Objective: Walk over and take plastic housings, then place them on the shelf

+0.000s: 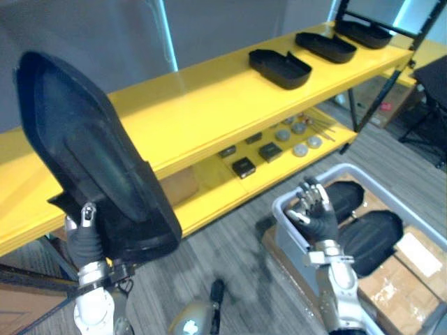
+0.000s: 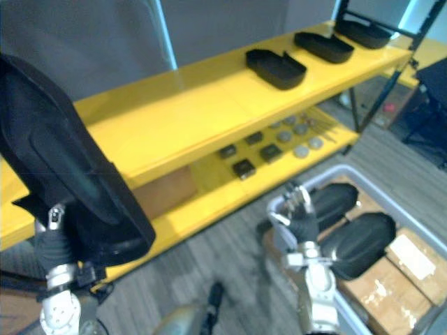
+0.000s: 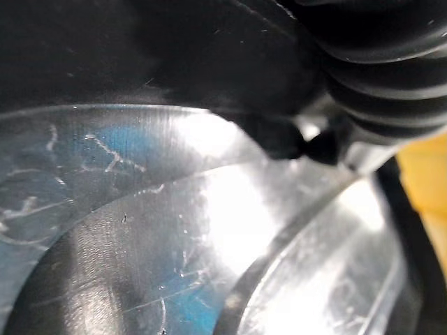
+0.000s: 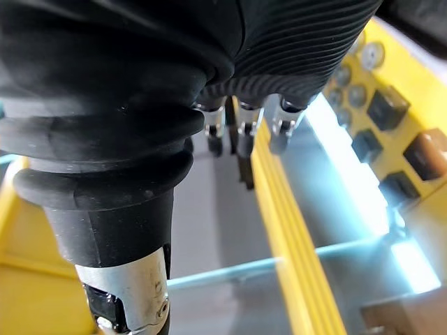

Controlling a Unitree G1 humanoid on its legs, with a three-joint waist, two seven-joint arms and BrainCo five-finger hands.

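Grey carpet [image 1: 230,251] covered the floor, and a long yellow shelf [image 1: 195,98] with two levels ran across it from lower left to upper right, in front of a grey wall [image 1: 230,28].

At the far left we saw the left hand [image 1: 84,241] raised in front of the shelf. It gripped the lower edge of the held housing [image 1: 91,160], a large black plastic shell standing nearly upright and leaning a little to the left. One silver digit lay against its near face and the rest were behind it. In the left wrist view the glossy, scratched surface of the held housing [image 3: 140,230] lay right against the hand's ribbed cover.

Further right, the lower level of the shelf carried several small black blocks [image 1: 244,166] and, just beyond them, a cluster of round grey discs [image 1: 300,149]. On the top level three shelved housings [image 1: 279,68] lay in a row, apart from one another, toward the far right end.

The right hand [image 1: 316,213] hovered over the near corner of a pale bin [image 1: 288,244] on the floor. It was empty, its fingers [image 4: 241,132] loose and only slightly bent. Inside the bin lay two binned housings [image 1: 380,237], side by side. A cardboard box [image 1: 401,279] with a white label sat just beside them, at the right.
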